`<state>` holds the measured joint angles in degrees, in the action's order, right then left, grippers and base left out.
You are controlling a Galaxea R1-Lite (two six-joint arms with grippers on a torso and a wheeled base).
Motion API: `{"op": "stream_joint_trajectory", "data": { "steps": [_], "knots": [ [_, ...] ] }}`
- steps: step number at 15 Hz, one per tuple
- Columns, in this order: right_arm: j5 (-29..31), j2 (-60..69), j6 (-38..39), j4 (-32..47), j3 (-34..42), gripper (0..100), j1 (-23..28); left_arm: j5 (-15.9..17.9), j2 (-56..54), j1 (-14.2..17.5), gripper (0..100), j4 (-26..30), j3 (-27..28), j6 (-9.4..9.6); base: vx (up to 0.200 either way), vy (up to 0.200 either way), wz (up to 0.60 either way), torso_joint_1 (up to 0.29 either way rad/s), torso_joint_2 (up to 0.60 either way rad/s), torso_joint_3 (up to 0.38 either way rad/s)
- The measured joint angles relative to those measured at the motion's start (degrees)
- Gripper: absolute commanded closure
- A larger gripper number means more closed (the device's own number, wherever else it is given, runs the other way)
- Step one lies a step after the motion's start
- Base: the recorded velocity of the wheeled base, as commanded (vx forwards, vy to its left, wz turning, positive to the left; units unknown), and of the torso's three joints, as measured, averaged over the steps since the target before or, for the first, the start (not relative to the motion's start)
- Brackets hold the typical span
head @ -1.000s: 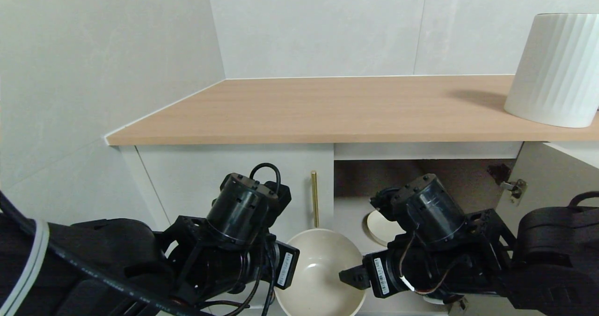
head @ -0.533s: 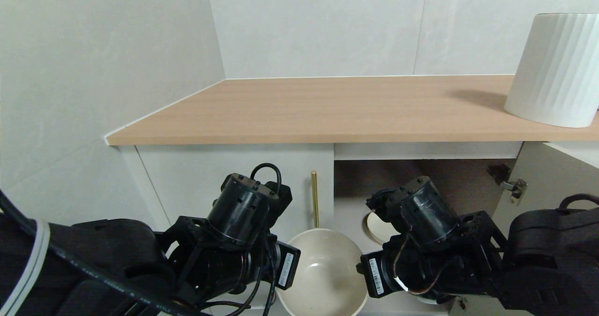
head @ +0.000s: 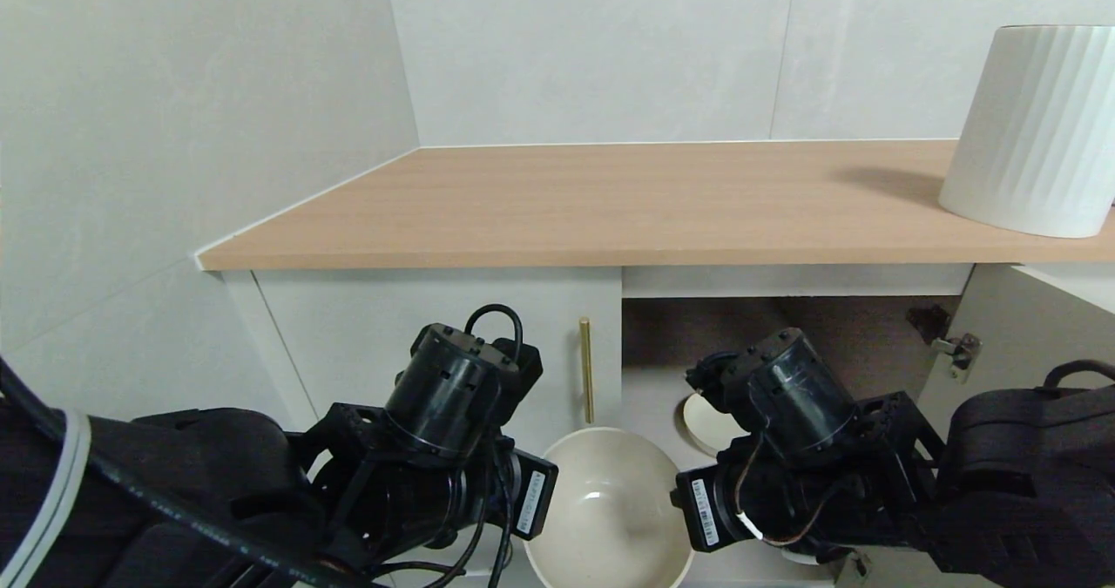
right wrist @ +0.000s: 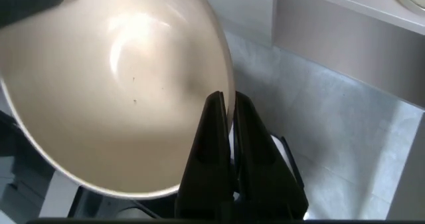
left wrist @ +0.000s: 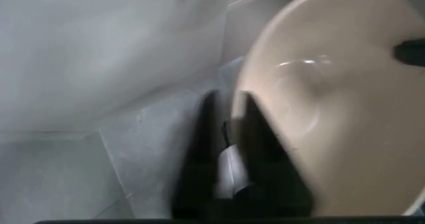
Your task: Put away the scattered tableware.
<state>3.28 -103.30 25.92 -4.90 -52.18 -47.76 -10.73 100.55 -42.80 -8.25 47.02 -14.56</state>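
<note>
Only the right claw pinches the cream bowl [head: 605, 510] by its rim: the left claw [left wrist: 234, 108] is opening at the 9 o'clock edge, the right claw [right wrist: 230, 114] is narrowed onto 3 o'clock. The bowl hangs at 6 o'clock, before the open cabinet [head: 810, 309]. If the arms advance unevenly, the thin rim could slip free or clip the brass door handle [head: 585, 370] at its 12 o'clock.

The wooden countertop [head: 610, 205] bears a white ribbed canister [head: 1032, 126]; a pale plate [head: 710, 420] lies on the cabinet floor [head: 649, 396] below.
</note>
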Motion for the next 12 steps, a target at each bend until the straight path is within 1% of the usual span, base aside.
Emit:
{"op": "stream_joint_trajectory", "data": {
  "steps": [3,5,8,12],
  "knots": [
    [-0.05,0.00,0.02,0.00,0.04,100,-0.06,-0.62,0.06,0.00,0,-2.04,-0.20,-1.17,0.000,0.000,0.00,0.000,0.00,0.000],
    [0.05,0.00,0.09,0.00,0.04,100,-0.05,-0.95,-0.20,-0.02,0,-3.01,-0.20,-1.43,0.000,0.000,0.00,0.000,0.00,0.000],
    [1.67,-0.45,0.22,-0.10,0.17,100,0.94,-1.69,-1.33,0.09,0,-6.30,-0.41,-2.90,0.000,0.000,0.00,0.000,0.00,0.000],
    [3.25,-3.56,0.29,-0.16,0.26,100,7.36,-1.72,-2.49,0.48,0,-6.66,-0.61,-2.99,0.000,0.000,0.00,0.000,0.00,0.000]
  ]
}}
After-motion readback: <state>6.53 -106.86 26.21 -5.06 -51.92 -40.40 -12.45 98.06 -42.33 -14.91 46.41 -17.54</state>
